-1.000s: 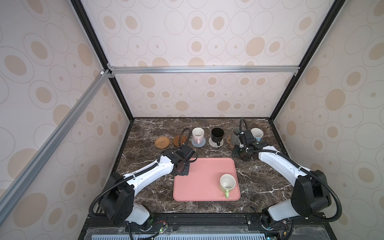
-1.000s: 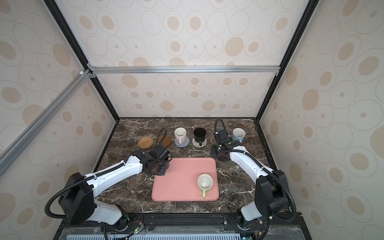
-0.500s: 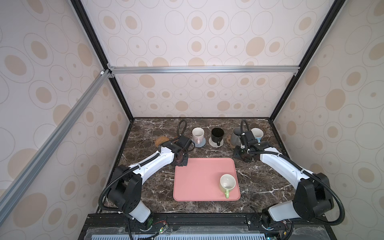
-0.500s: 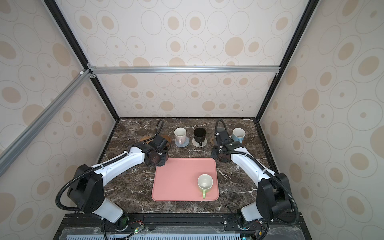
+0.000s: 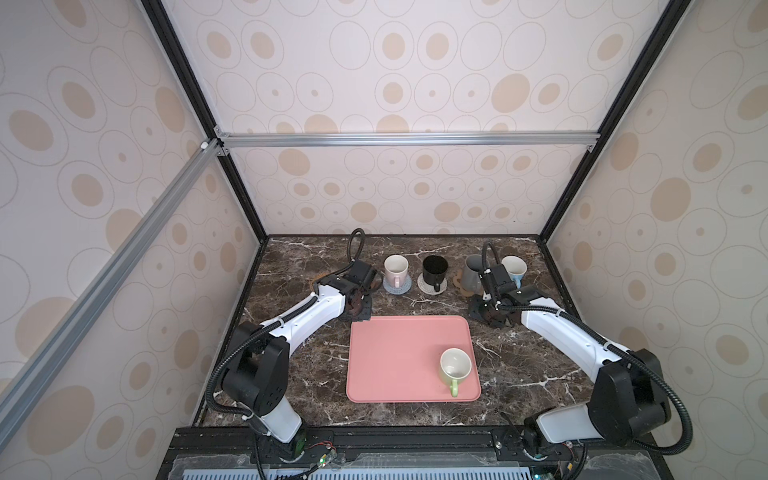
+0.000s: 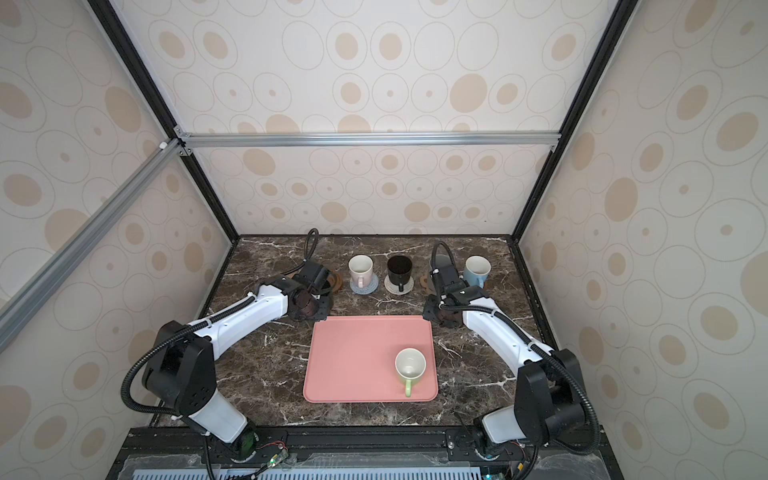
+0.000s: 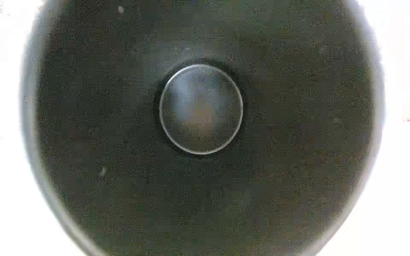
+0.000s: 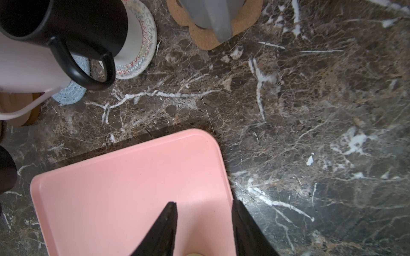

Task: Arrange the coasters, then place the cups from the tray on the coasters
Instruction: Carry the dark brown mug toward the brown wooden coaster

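By the tray (image 5: pixel 411 357) corner, outstretched left claw (image 5: pixel 356 309) grips black cup (image 7: pixel 199 110).

marble table (image 5: pixel 519 374) bears pink tray (image 5: pixel 395 357), perhaps five coasters (image 5: pixel 405 286).

From the near-left base, the left arm (image 5: pixel 299 320) stretches far and toward centre, forearm sloping inward, wrist bent down. The left gripper (image 5: pixel 356 308) points down, jaws clamped tight on a black mug (image 7: pixel 199 199). From the near-right base, the right arm (image 5: pixel 561 328) reaches far and inward, wrist pitched down. The right gripper (image 8: pixel 204 202) is low, fingers (image 8: pixel 168 221) parted with a clear gap between them.
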Controlling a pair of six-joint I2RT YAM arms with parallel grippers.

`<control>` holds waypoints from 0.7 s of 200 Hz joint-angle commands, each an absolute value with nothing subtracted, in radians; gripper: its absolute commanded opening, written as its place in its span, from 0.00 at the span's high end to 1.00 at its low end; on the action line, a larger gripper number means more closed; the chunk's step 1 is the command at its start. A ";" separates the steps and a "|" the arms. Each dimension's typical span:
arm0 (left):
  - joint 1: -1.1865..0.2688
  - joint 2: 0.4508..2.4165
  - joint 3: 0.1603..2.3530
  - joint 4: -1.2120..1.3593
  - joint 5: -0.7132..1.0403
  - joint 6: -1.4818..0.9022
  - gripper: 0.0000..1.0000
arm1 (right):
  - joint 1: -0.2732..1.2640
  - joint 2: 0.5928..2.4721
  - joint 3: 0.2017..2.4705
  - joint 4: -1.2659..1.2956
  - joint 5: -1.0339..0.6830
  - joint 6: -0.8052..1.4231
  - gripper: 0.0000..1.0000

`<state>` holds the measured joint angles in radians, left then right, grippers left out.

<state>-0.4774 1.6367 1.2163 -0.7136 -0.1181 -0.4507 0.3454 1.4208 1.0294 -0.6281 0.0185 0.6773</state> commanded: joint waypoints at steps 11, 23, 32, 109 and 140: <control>-0.442 1.636 1.276 -0.650 -0.134 -0.410 0.89 | 0.340 1.396 1.022 -0.651 0.020 0.688 0.56; -0.430 1.643 1.283 -0.642 -0.128 -0.402 0.89 | 0.340 1.393 1.022 -0.656 0.023 0.687 0.56; -0.422 1.651 1.292 -0.639 -0.125 -0.393 0.89 | 0.340 1.390 1.022 -0.658 0.024 0.688 0.56; -0.369 1.739 1.377 -0.613 -0.084 -0.334 0.90 | 0.340 1.370 1.027 -0.683 0.032 0.690 0.56; -0.350 1.776 1.431 -0.613 -0.080 -0.315 0.90 | 0.340 1.362 1.030 -0.689 0.035 0.691 0.56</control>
<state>-0.3698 1.7695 1.3342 -0.6666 -0.0723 -0.3584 0.3454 1.3880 1.0286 -0.6575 0.0200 0.6769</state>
